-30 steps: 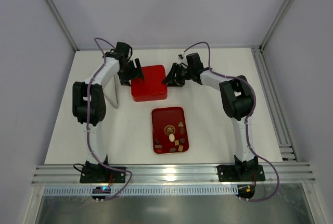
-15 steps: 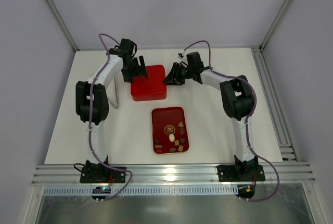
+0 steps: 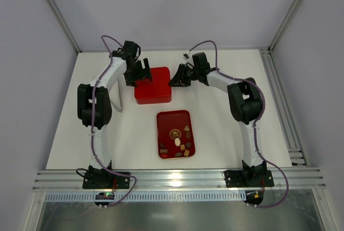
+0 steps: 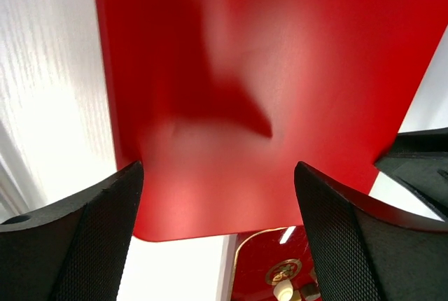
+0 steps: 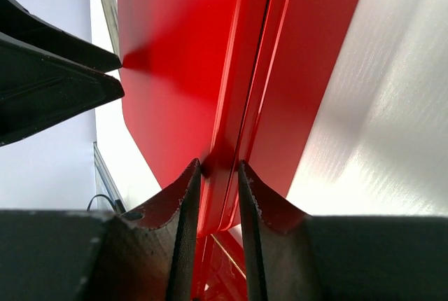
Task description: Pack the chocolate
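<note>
Top external view puts my left gripper [image 3: 134,75] at the left edge of the red box [image 3: 153,86] and my right gripper [image 3: 175,77] at its right edge, all in the upper middle of the frame. Left wrist view shows my left fingers [image 4: 84,245] spread wide, one in each lower corner of the frame. The box's smooth red face fills the space between and above them, and I cannot tell whether either pad touches it. Right wrist view shows my right fingers [image 5: 183,224] standing close together at the bottom centre, pinching a thin raised rim of the box that runs up the frame between them. The chocolate [image 3: 177,142], a flat red pack with brown and tan pieces and one cream oval pictured on its top, lies in the lower middle of the top view, apart from the box and well clear of both grippers.
</note>
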### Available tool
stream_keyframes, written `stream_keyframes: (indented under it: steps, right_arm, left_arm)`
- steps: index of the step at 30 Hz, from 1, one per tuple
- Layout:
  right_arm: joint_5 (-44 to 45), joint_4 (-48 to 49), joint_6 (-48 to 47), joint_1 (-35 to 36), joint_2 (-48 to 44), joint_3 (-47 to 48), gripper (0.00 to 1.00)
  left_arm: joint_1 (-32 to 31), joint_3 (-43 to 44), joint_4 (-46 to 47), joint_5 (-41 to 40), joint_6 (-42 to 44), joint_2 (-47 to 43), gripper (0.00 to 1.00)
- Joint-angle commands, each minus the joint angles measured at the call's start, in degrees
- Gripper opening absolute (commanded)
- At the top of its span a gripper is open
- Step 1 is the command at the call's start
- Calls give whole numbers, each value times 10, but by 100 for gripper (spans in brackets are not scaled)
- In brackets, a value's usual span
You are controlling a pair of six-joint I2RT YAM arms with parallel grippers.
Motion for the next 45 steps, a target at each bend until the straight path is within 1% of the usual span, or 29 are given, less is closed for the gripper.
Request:
stream_keyframes:
  steps: [1,4,5,6,7,9,10,11,14,16,18,23,26,31,35,40,45]
  right_arm:
    - [42,-47,-33,4,12,1,28]
    - [40,-49,-32,4,13,2,29]
    - [41,-48,-34,4,10,2,31]
    - [42,-50,-34,4,9,2,34]
    - [42,-49,-34,4,8,3,40]
    - [42,-52,-35,2,6,5,47]
    - [42,-53,-34,3,5,5,48]
    - [39,-52,-34,3,5,6,48]
    - [39,-50,-34,2,-1,8,48]
    - [38,-50,-34,3,-5,8,48]
    - [39,-48,-34,3,-9,9,48]
    - [29,-43,-31,4,-17,10,47]
    - [27,-41,-32,3,-20,12,47]
    - [13,-32,-23,4,-17,12,47]
    - [6,-29,-20,4,-16,11,47]
    - [-1,-23,-18,6,-18,10,47]
    - [-1,-23,-16,6,-19,13,47]
  left_arm:
    - [13,-29,18,-12,3,-52,86]
    - [22,-60,34,2,-5,-66,88]
    - [28,-71,38,12,-8,-78,88]
    - [33,-83,48,18,-12,-84,88]
    - [36,-109,66,29,-20,-92,89]
    - [50,-143,96,66,-29,-104,90]
    - [56,-155,110,83,-42,-111,90]
    - [67,-166,123,118,-50,-112,90]
    - [80,-211,182,162,-78,-125,89]
    - [83,-225,206,175,-85,-127,89]
    - [88,-227,211,188,-88,-120,89]
    - [101,-246,255,227,-118,-118,84]
    - [104,-253,266,237,-126,-119,81]
    - [107,-260,281,265,-140,-117,73]
    - [108,-258,289,283,-151,-118,70]
    - [109,-255,295,305,-165,-123,63]
    - [112,-257,292,307,-165,-118,63]
